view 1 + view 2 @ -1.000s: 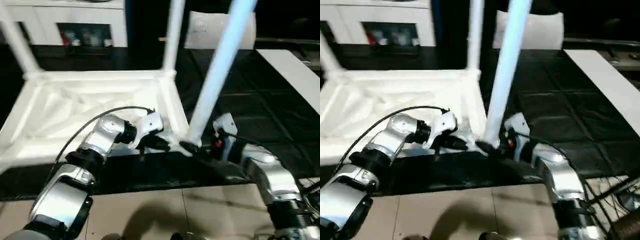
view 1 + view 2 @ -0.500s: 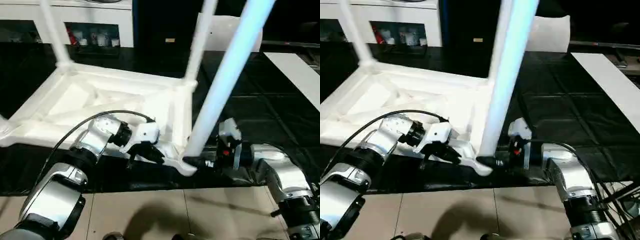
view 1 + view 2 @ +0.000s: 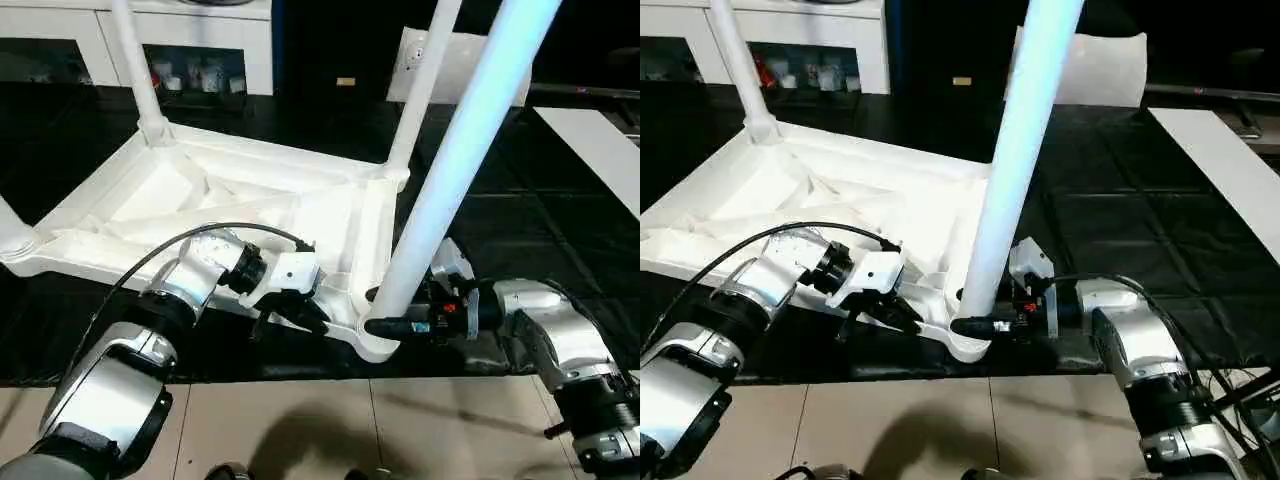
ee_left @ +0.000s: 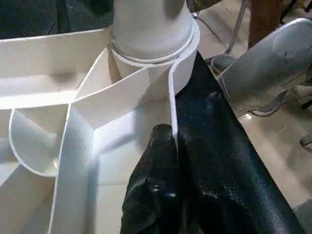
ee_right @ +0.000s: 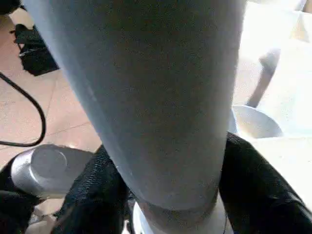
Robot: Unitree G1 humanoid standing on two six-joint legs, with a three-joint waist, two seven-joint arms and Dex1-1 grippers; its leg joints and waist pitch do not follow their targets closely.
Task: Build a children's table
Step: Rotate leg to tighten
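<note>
On the black mat, the tabletop point(image 3: 200, 210) lies underside up. Left gripper point(image 3: 300, 315) jaws clenched on its rim; right gripper point(image 3: 385, 320) jaws grasping the near-corner leg point(image 3: 450, 170) at its base.

- The left silver forearm point(image 3: 120, 375) reaches forward from the lower left, bent at the wrist, a black cable looping over it.
- The left gripper of two black fingers point(image 4: 168, 146) is pinched closed on the thin rim wall of the white plastic ribbed tabletop point(image 3: 200, 205), one finger on each side of it, near the corner socket.
- The right silver forearm point(image 3: 555, 335) comes in from the lower right, its wrist turned so that the gripper points level toward the left.
- The right gripper of two black fingers point(image 3: 385, 312) straddles the base of the long white tube leg point(image 3: 460, 150), a black finger point(image 5: 92, 192) on either side, close against the tube.
</note>
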